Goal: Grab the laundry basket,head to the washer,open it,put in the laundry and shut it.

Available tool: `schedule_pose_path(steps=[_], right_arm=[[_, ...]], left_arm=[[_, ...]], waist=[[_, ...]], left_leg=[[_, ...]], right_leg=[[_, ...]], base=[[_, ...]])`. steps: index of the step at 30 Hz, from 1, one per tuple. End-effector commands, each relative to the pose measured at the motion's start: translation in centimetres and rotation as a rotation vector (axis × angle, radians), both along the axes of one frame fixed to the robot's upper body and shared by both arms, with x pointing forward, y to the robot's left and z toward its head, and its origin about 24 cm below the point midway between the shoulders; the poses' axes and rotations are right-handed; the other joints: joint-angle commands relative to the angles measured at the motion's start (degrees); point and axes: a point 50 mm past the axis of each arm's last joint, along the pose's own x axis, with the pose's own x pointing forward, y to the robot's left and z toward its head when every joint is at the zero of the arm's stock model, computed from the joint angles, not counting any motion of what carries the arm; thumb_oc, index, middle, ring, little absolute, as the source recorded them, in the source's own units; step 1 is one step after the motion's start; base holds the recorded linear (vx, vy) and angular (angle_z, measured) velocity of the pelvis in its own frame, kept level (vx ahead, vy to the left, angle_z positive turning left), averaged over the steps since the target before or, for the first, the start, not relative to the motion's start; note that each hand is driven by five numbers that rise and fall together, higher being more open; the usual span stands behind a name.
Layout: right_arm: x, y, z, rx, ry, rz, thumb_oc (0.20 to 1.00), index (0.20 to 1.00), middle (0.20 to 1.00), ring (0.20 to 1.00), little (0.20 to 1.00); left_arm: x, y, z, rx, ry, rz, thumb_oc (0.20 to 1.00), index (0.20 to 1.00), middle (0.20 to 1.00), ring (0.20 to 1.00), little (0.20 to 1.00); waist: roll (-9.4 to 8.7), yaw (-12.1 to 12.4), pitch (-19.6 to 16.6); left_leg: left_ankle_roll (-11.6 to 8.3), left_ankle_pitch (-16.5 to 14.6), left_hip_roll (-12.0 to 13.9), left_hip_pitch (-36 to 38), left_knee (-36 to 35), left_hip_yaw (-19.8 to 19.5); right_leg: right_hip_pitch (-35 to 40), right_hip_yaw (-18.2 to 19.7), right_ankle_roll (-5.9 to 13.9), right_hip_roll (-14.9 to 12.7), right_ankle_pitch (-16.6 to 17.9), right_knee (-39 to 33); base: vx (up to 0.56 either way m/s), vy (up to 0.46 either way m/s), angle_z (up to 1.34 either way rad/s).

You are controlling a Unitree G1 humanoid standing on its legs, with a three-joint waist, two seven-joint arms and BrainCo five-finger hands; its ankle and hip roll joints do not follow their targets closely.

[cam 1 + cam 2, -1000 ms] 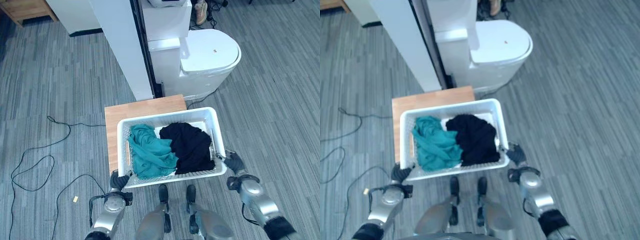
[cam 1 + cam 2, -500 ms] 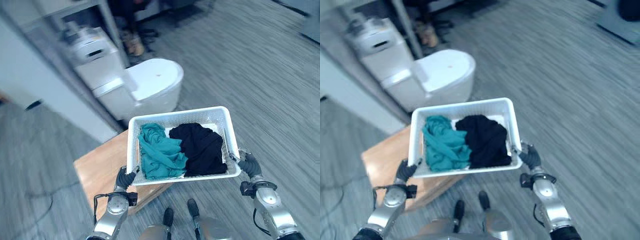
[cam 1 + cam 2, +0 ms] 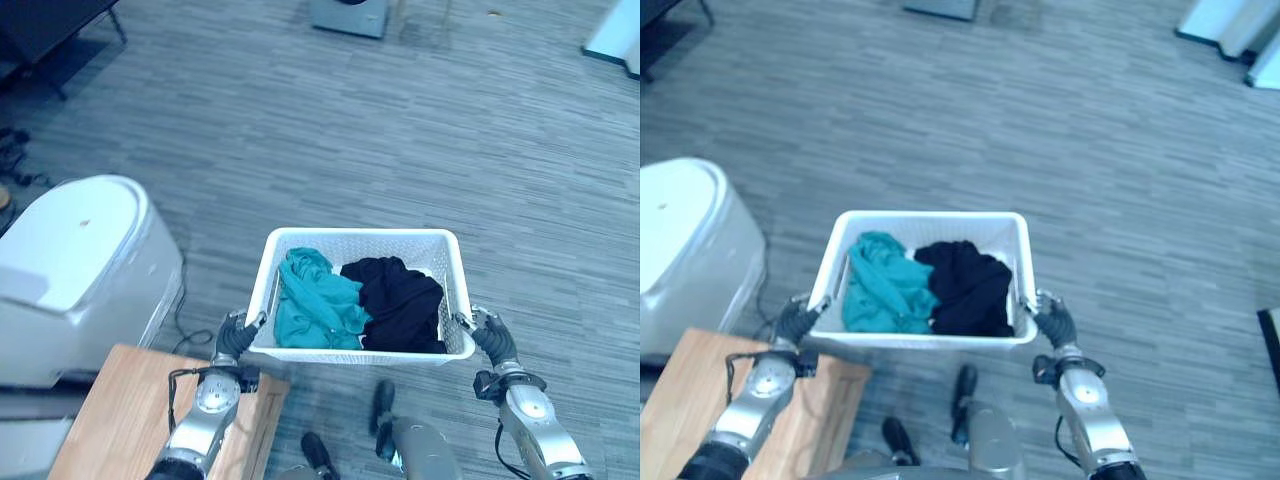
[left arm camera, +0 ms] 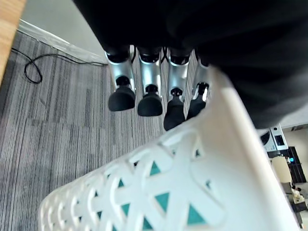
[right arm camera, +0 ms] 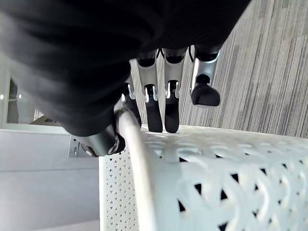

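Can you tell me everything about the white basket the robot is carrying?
The laundry basket is white, looks like plastic, and is rectangular with walls full of little triangle holes. It is held level in the air above the grey striped floor. The left hand grips its left end and the right hand grips its right end, fingers curled at the rim. Inside lie a crumpled teal cloth on the left and a black cloth on the right, touching each other.

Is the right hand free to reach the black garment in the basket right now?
Probably not: the right hand is holding one end of the white plastic laundry basket, the left hand the other. The black garment lies uncovered inside.
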Motion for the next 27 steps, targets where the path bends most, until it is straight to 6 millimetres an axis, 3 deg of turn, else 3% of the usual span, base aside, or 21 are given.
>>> schedule_pose_path(steps=[1, 4, 5, 6, 7, 9, 10, 11, 15, 18, 19, 20, 21, 22, 23, 25, 26, 27], right_arm=[[1.7, 1.1, 4.3, 0.057, -0.245, 0.088, 0.2, 0.2, 0.2, 0.2, 0.2], [2.0, 0.6, 4.7, 0.035, -0.25, 0.087, 0.2, 0.2, 0.2, 0.2, 0.2], [2.1, 0.6, 4.7, 0.027, -0.246, 0.087, 0.2, 0.2, 0.2, 0.2, 0.2], [2.2, 0.5, 4.7, 0.014, -0.238, 0.098, 0.2, 0.2, 0.2, 0.2, 0.2], [2.3, 0.5, 4.7, 0.014, -0.238, 0.098, 0.2, 0.2, 0.2, 0.2, 0.2], [2.3, 0.4, 4.6, 0.013, -0.232, 0.094, 0.2, 0.2, 0.2, 0.2, 0.2], [2.3, 0.3, 4.5, 0.01, -0.229, 0.089, 0.2, 0.2, 0.2, 0.2, 0.2], [2.3, 0.3, 4.3, 0.006, -0.219, 0.089, 0.2, 0.2, 0.2, 0.2, 0.2], [2.3, 0.3, 4.1, 0.006, -0.213, 0.084, 0.2, 0.2, 0.2, 0.2, 0.2], [2.6, 0.5, 4.2, -0.004, -0.219, 0.088, 0.2, 0.2, 0.2, 0.2, 0.2], [2.5, 0.7, 4.2, -0.007, -0.214, 0.101, 0.2, 0.2, 0.2, 0.2, 0.2], [2.4, 1.1, 4.3, -0.001, -0.229, 0.121, 0.2, 0.2, 0.2, 0.2, 0.2], [2.4, 1.1, 4.3, -0.001, -0.229, 0.121, 0.2, 0.2, 0.2, 0.2, 0.2], [2.5, 1.7, 4.3, -0.006, -0.23, 0.144, 0.2, 0.2, 0.2, 0.2, 0.2], [2.5, 1.7, 4.3, -0.006, -0.231, 0.144, 0.2, 0.2, 0.2, 0.2, 0.2], [2.6, 2.1, 4.7, -0.014, -0.248, 0.174, 0.2, 0.2, 0.2, 0.2, 0.2], [2.7, 2.6, 4.9, -0.017, -0.256, 0.191, 0.2, 0.2, 0.2, 0.2, 0.2], [2.7, 2.6, 4.9, -0.018, -0.256, 0.191, 0.2, 0.2, 0.2, 0.2, 0.2]], left_arm=[[1.7, -4.7, 3.9, -0.171, -0.25, -0.168, 0.2, 0.2, 0.2, 0.2, 0.2], [1.8, -5.3, 3.8, -0.21, -0.247, -0.162, 0.2, 0.2, 0.2, 0.2, 0.2], [1.8, -5.4, 3.8, -0.213, -0.246, -0.165, 0.2, 0.2, 0.2, 0.2, 0.2], [1.6, -5.6, 3.7, -0.22, -0.241, -0.175, 0.2, 0.2, 0.2, 0.2, 0.2], [1.6, -5.6, 3.7, -0.219, -0.241, -0.176, 0.2, 0.2, 0.2, 0.2, 0.2], [1.4, -5.5, 3.4, -0.223, -0.228, -0.166, 0.2, 0.2, 0.2, 0.2, 0.2], [1.2, -5.4, 3.3, -0.22, -0.221, -0.162, 0.2, 0.2, 0.2, 0.2, 0.2], [0.7, -5.0, 2.9, -0.218, -0.202, -0.148, 0.2, 0.2, 0.2, 0.2, 0.2], [0.5, -4.7, 3.2, -0.218, -0.214, -0.137, 0.2, 0.2, 0.2, 0.2, 0.2], [0.5, -4.6, 3.9, -0.218, -0.248, -0.133, 0.2, 0.2, 0.2, 0.2, 0.2], [0.3, -4.5, 3.9, -0.217, -0.248, -0.137, 0.2, 0.2, 0.2, 0.2, 0.2], [0.4, -4.6, 4.4, -0.221, -0.267, -0.149, 0.2, 0.2, 0.2, 0.2, 0.2], [0.4, -4.6, 4.4, -0.221, -0.268, -0.149, 0.2, 0.2, 0.2, 0.2, 0.2], [0.6, -4.8, 4.5, -0.216, -0.269, -0.167, 0.2, 0.2, 0.2, 0.2, 0.2], [0.6, -4.8, 4.5, -0.216, -0.27, -0.167, 0.2, 0.2, 0.2, 0.2, 0.2], [0.8, -4.9, 4.8, -0.206, -0.278, -0.185, 0.2, 0.2, 0.2, 0.2, 0.2], [1.0, -4.9, 5.0, -0.19, -0.284, -0.189, 0.2, 0.2, 0.2, 0.2, 0.2], [1.1, -4.9, 5.0, -0.191, -0.284, -0.189, 0.2, 0.2, 0.2, 0.2, 0.2]], waist=[[0.83, -0.7, -3.2], [0.15, -0.3, -1.8], [-0.08, 0.2, -1.4], [-0.52, 1.6, -1.0], [-0.65, 1.6, -1.1], [-0.88, 2.7, -0.9], [-0.59, 3.5, -0.7], [0.74, 5.2, -0.9], [1.69, 6.8, -0.8], [1.78, 8.3, -1.1], [1.97, 8.7, -1.8], [1.04, 8.8, -2.9], [1.22, 8.9, -3.0], [-0.45, 8.8, -4.0], [-0.28, 8.9, -4.1], [-1.67, 8.4, -4.1], [-1.4, 8.0, -3.8], [-1.19, 8.1, -3.9]], left_leg=[[-2.02, -6.8, 3.3, 0.2, 9.5, -7.4], [-2.07, -3.5, 5.3, -4.7, 24.6, -10.8], [-1.91, -3.1, 4.4, -6.3, 26.8, -13.2], [-1.04, -4.6, 1.1, -10.3, 26.9, -17.8], [-0.99, -4.3, 1.0, -10.4, 26.7, -17.8], [-0.44, -5.3, -1.2, -13.0, 23.0, -19.7], [-0.46, -4.0, -2.2, -14.7, 20.8, -20.8], [-1.25, 2.1, -3.7, -16.9, 11.3, -22.2], [-1.93, 6.2, -4.5, -20.5, 3.4, -21.4], [-2.1, 8.3, -4.4, -22.8, 0.9, -19.9], [-1.46, 8.7, -4.0, -21.6, 0.5, -19.7], [-0.39, 10.4, -4.7, -20.9, 3.1, -20.0], [-0.44, 10.5, -4.5, -21.1, 3.2, -20.0], [0.64, 8.8, -5.5, -20.0, 5.0, -19.9], [0.6, 8.9, -5.2, -20.2, 5.0, -19.8], [1.74, 6.4, -6.4, -18.5, 6.4, -19.4], [2.71, 4.1, -6.2, -15.2, 6.0, -19.3], [2.66, 4.2, -5.9, -15.5, 5.9, -19.2]], right_leg=[[4.7, 6.1, 2.29, 4.8, -7.6, -4.0], [6.9, 8.6, -0.09, 5.9, -7.4, -4.7], [7.7, 9.4, -0.37, 6.0, -7.6, -4.9], [9.7, 11.4, -0.5, 5.9, -8.3, -5.1], [9.5, 11.4, -0.48, 5.8, -8.2, -5.2], [11.1, 12.9, -0.28, 5.6, -9.1, -5.4], [12.4, 13.6, -0.32, 6.1, -9.7, -5.4], [15.4, 15.6, -0.48, 7.9, -11.4, -5.7], [18.5, 17.7, -0.63, 9.1, -13.9, -5.1], [22.2, 20.8, -0.43, 9.4, -16.6, -3.9], [22.9, 21.6, -0.19, 9.4, -17.5, -3.4], [24.8, 21.5, 0.57, 7.8, -18.0, -1.9], [24.5, 21.6, 0.52, 8.0, -17.8, -1.9], [23.6, 21.5, 2.82, 5.9, -14.9, 3.4], [23.4, 21.7, 2.78, 6.1, -14.7, 3.4], [20.5, 21.9, 6.28, 4.5, -7.8, 12.0], [15.3, 20.7, 7.7, 3.6, -3.8, 18.5], [15.0, 20.8, 7.65, 3.9, -3.6, 18.5]], base=[[0.23, -0.261, -0.15], [0.11, -0.242, -0.27], [0.24, -0.156, -0.81], [0.2, -0.1, -1.0], [0.22, -0.065, -1.24], [0.24, -0.019, -0.74], [0.59, -0.026, -0.51], [0.49, -0.025, -0.51], [0.42, 0.011, -0.35], [0.49, 0.083, -0.43], [0.73, 0.168, -0.89], [0.56, 0.134, -0.9], [0.74, 0.197, -0.29], [0.36, 0.103, 0.07], [0.52, 0.148, 0.22], [0.39, 0.113, -0.15], [0.34, 0.102, -0.21], [0.36, 0.11, -0.13]])
